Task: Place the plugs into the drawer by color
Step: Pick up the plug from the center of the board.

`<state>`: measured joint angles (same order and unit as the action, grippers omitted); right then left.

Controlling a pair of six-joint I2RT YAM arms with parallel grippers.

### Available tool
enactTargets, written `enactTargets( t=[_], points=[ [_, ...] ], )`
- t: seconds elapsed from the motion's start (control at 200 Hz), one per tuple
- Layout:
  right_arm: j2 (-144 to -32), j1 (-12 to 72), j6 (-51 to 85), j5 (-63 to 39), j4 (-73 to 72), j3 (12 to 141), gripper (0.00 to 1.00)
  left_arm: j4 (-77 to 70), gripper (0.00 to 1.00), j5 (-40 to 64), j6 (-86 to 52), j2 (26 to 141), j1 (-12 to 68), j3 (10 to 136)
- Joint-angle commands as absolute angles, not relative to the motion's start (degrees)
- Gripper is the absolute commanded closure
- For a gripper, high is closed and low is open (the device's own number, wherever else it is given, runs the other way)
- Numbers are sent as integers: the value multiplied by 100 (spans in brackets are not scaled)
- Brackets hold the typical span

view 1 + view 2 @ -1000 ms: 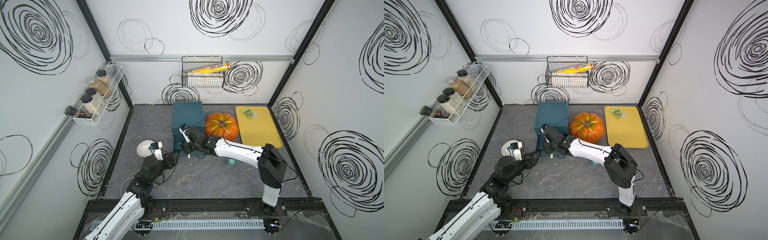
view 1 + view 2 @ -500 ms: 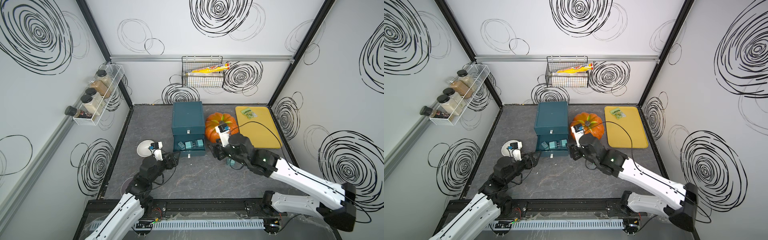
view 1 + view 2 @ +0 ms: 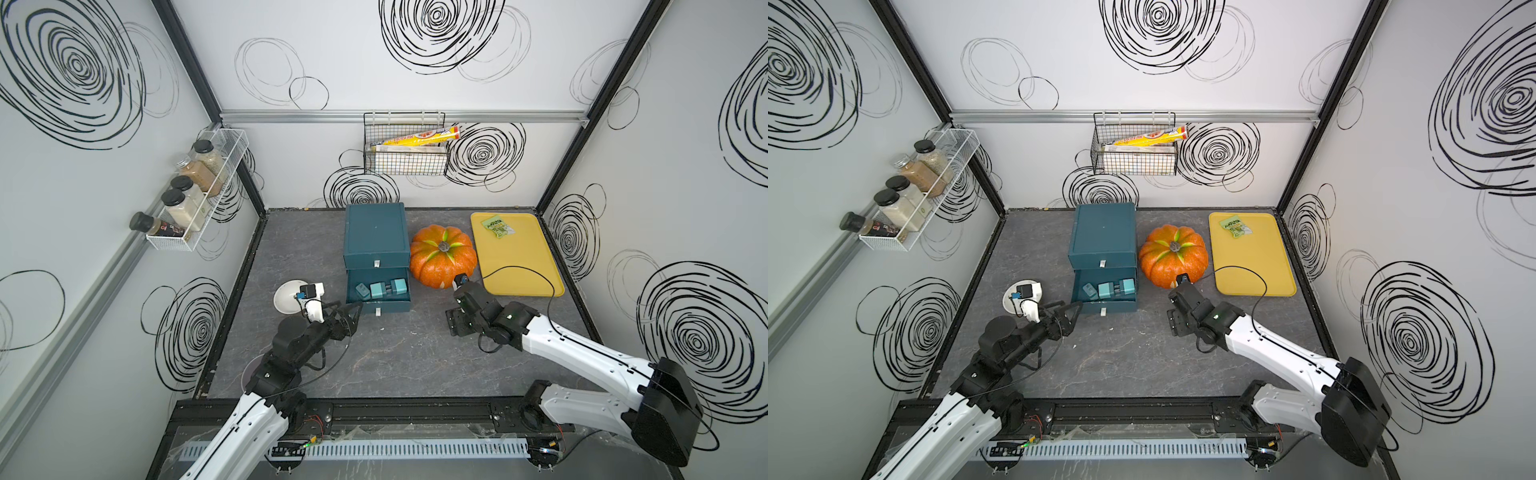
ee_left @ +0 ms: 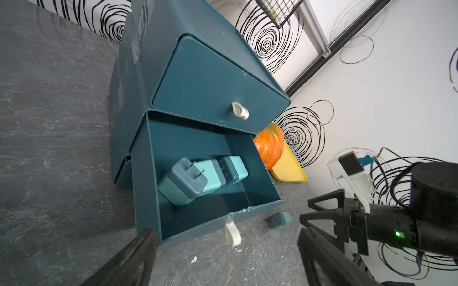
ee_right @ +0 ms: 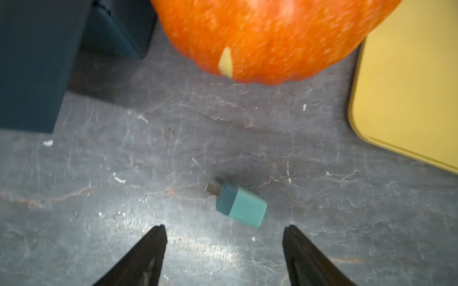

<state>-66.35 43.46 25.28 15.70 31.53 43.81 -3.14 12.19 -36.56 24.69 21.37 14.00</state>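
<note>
Teal plug point(image 5: 241, 206) just ahead of right jaws, spread, empty; left jaws spread beside open drawer point(image 4: 198, 226)

I count four teal plugs point(image 3: 378, 289): three inside the open drawer point(image 3: 395, 306) and one plug point(image 5: 240, 208) on the bench point(image 3: 395, 361). I see one chest point(image 3: 374, 232) with two white pull tabs point(image 3: 377, 263), one pumpkin point(image 3: 442, 255), one yellow tray point(image 3: 519, 266), one green packet point(image 3: 498, 226) and one white dish point(image 3: 284, 297). There are two end effectors, the left end effector point(image 3: 353, 316) and the right end effector point(image 3: 455, 323).
</note>
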Motion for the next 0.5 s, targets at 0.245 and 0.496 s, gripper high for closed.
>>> enactTargets(
  t=[0.245,0.496],
  points=[
    [-7198,3691,2264,570,2548,3987,23,-456,4,1304,-3551,2460,2101,1523],
    [-7774,3691,2282,474,2405,3885,27,-450,4,1294,-3551,2462,2101,1521]
  ],
)
